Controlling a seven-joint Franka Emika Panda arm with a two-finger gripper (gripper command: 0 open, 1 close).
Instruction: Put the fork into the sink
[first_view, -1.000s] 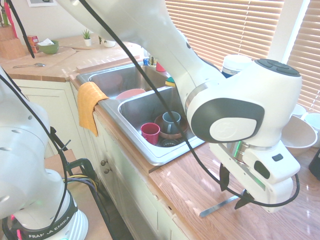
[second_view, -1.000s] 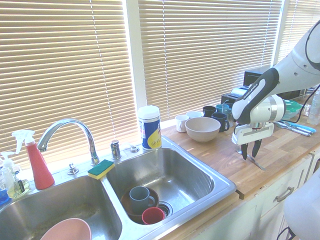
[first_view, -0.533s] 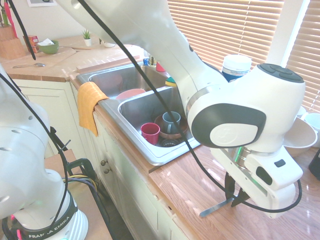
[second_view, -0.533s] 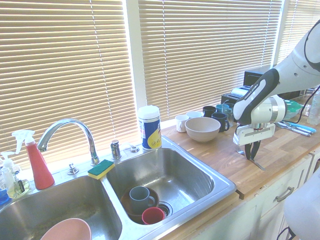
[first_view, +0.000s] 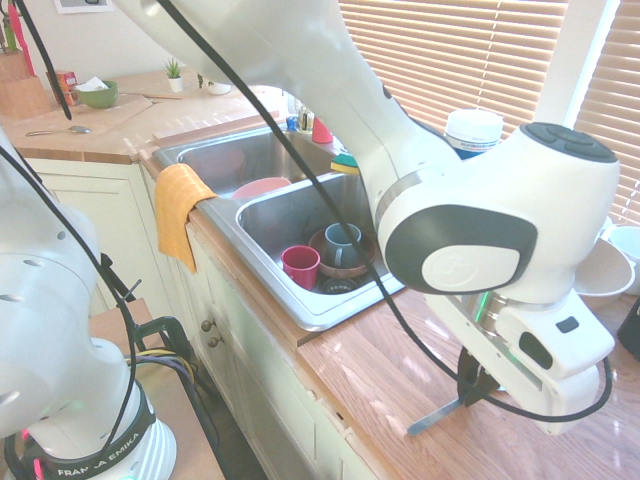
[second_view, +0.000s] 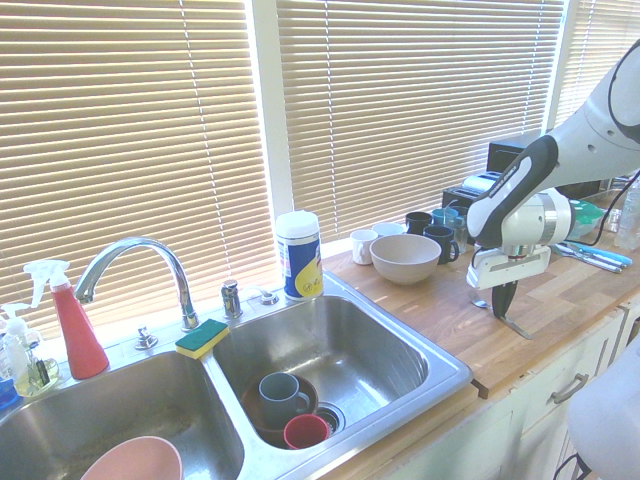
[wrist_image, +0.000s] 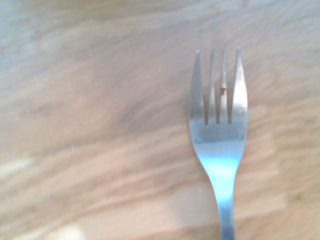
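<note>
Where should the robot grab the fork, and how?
Probably by the narrow handle, near its middle. The fork lies flat on the wooden counter, so come straight down from above, one finger on each long edge. The tines spread wider, so they look harder to pinch.

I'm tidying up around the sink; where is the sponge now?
In the second exterior view, the sponge sits behind the divider between both basins, right of the faucet's base.
</note>
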